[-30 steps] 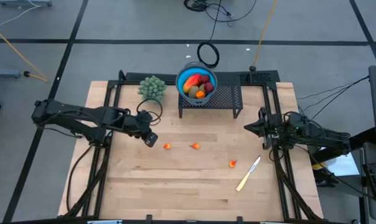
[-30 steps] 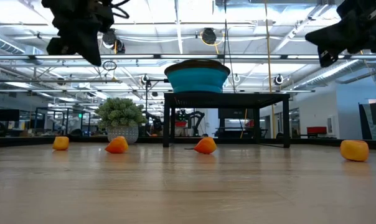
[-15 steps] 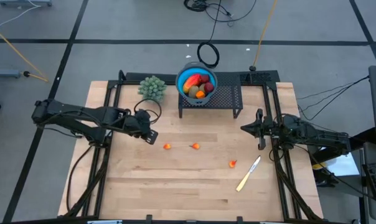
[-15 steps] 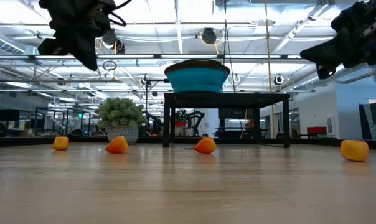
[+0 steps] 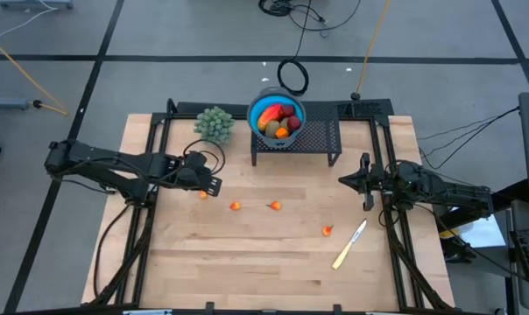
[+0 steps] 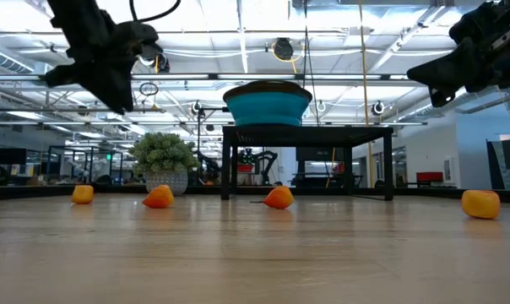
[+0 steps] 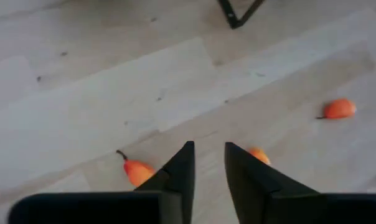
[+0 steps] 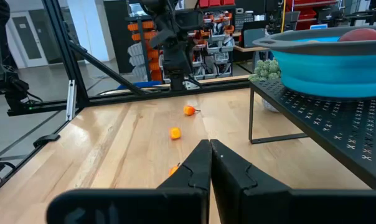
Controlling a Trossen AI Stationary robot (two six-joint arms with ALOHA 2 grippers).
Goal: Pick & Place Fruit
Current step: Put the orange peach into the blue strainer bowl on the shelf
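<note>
**Four orange bits out on the boards, the rest of the fruit in the bowl**

Seen from above, clock face laid over the wooden table [image 5: 247, 262], twelve at the far edge.

At twelve: blue bowl [image 5: 257, 107] up on a black mesh rack [image 5: 317, 138]. Heaped inside: a red-yellow oblong [image 5: 271, 112], dark red balls [image 5: 292, 113], a brown-olive oval [image 5: 269, 127] and an orange piece [image 5: 282, 133].

At eleven, just beside the rack: green bushy plant [image 5: 215, 123].

At ten: left gripper [image 5: 210, 184], raised off the boards, well above them in the low view. Fingers [image 7: 183, 165] parted by a narrow gap in the left wrist view, with nothing between them.

Just beside that gripper, toward seven from it: first tiny orange bit [image 5: 202, 194], lying on the wood, touching neither finger.

Near the table's middle: second orange bit [image 5: 236, 206] and third orange bit [image 5: 274, 206], side by side along the nine-to-three line but apart.

Toward four from the middle: fourth orange bit [image 5: 327, 230], near the tip of a pale yellowish knife [image 5: 349, 244], lying slantwise.

At three: right gripper [image 5: 363, 182], waiting off the boards at the table's edge, pointing toward nine, fingers pressed together and empty in the right wrist view.

Across the low view: all four orange bits resting on the table surface, the bowl on its rack behind them.
</note>
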